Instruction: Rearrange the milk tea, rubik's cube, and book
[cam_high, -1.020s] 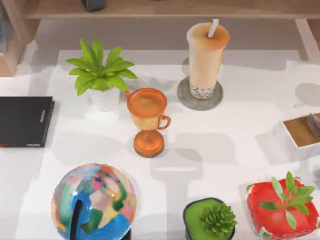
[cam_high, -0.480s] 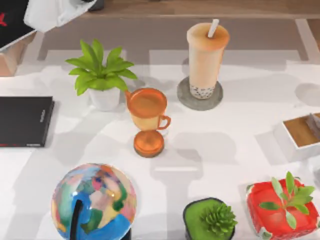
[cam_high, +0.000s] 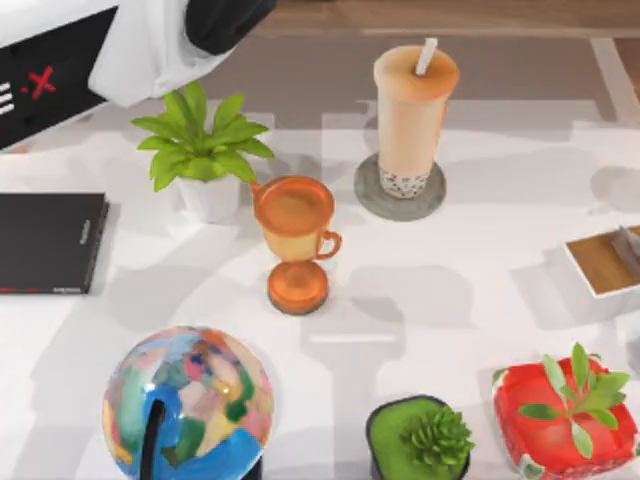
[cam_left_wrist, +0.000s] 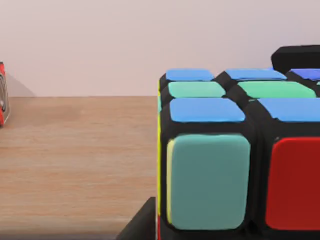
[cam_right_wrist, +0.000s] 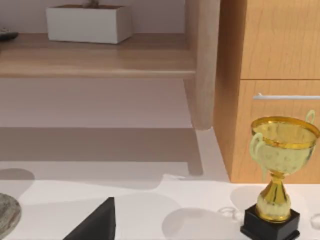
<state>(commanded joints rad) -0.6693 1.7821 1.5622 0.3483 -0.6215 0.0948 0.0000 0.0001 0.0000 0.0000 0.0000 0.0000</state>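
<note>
The milk tea (cam_high: 415, 105) stands upright on a grey coaster (cam_high: 400, 200) at the back of the table, right of centre. The rubik's cube (cam_left_wrist: 235, 160) sits on a wooden shelf (cam_left_wrist: 75, 150), very close in the left wrist view. It shows blue, green, teal and red stickers. My left arm (cam_high: 130, 45) reaches in from the top left, and its dark gripper (cam_high: 225, 18) is over the shelf at the back edge, right at the cube. The book is at the left edge of the table. My right gripper (cam_right_wrist: 95, 222) is parked off to the right, near a cabinet.
An orange trophy cup (cam_high: 295, 240) stands mid-table, with a leafy plant (cam_high: 200, 150) behind it to the left. A black slab (cam_high: 50, 240) lies at the left edge. A globe (cam_high: 185, 405), a green pot (cam_high: 420, 440) and a red pot (cam_high: 565, 420) line the front. A white box (cam_high: 600, 265) is at right. A gold trophy (cam_right_wrist: 280, 170) stands by the cabinet.
My left arm has swung in from the top left corner and now looms larger over the shelf. Nothing on the table has moved.
</note>
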